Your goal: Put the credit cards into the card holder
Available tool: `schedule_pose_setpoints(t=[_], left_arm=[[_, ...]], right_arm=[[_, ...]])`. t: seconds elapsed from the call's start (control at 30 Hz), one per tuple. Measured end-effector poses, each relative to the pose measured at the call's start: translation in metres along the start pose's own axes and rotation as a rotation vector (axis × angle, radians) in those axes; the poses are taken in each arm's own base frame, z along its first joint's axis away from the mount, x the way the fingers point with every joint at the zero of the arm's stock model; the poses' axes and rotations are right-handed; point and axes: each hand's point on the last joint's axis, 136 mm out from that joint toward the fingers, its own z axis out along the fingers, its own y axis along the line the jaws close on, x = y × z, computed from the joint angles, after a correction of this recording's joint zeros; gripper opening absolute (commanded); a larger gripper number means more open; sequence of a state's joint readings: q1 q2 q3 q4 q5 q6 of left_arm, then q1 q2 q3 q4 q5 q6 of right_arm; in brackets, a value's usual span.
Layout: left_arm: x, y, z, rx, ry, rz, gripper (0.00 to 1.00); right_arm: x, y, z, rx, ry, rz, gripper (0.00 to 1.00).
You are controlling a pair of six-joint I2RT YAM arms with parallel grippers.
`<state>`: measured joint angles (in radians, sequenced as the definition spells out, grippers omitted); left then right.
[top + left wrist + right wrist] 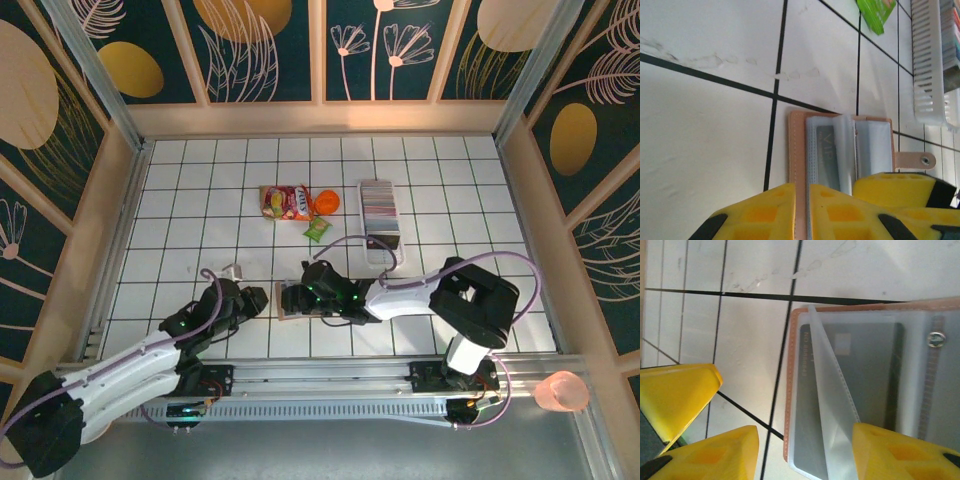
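Card holder: a salmon-pink leather-like folding card holder (pixel 825 150) lies open and flat on the white tiled counter (pixel 200 200), with a grey card in one clear pocket.
Long axis: it runs left to right, from one arm to the other; the snap tab points right.
Left end effector (pixel 801 192): narrow, empty, just left of the holder's left cover edge.
Right end effector (pixel 805 440): spread wide over the holder's left half, empty, with a clear sleeve leaf raised between its fingers.
Credit cards (pixel 380 205): a dense pale striped row in a long white slotted plastic tray (pixel 927 60), beyond and right of the holder, the row running away from the arms.
Nearer arm: the right, judged best placed to fetch a card.
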<state>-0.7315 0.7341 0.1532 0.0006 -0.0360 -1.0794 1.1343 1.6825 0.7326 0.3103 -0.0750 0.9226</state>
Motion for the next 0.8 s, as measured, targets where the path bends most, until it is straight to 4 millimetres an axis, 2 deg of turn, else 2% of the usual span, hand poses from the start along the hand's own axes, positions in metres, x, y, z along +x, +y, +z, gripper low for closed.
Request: schedule_pose_setpoints(t=[0.27, 0.4, 0.5, 0.63, 0.73, 0.8], left_arm=[[-0.011, 0.010, -0.011, -0.039, -0.072, -0.030, 0.25], [-0.012, 0.015, -0.012, -0.060, -0.079, -0.032, 0.30], [-0.011, 0.018, -0.011, -0.074, -0.077, -0.030, 0.37], [-0.005, 0.022, -0.006, -0.099, -0.047, -0.015, 0.43], [-0.001, 0.023, -0.001, -0.126, -0.007, 0.010, 0.45], [0.000, 0.019, 0.002, -0.130, 0.014, 0.031, 0.49]], right_arm=[[-0.010, 0.043, -0.002, -0.165, -0.025, -0.062, 0.55], [-0.012, 0.054, -0.006, -0.207, -0.032, -0.115, 0.57], [-0.017, 0.063, -0.015, -0.229, -0.054, -0.168, 0.58], [-0.037, 0.088, -0.050, -0.281, -0.149, -0.310, 0.62], [-0.065, 0.100, -0.094, -0.285, -0.273, -0.489, 0.62], [-0.091, 0.097, -0.127, -0.243, -0.374, -0.631, 0.61]])
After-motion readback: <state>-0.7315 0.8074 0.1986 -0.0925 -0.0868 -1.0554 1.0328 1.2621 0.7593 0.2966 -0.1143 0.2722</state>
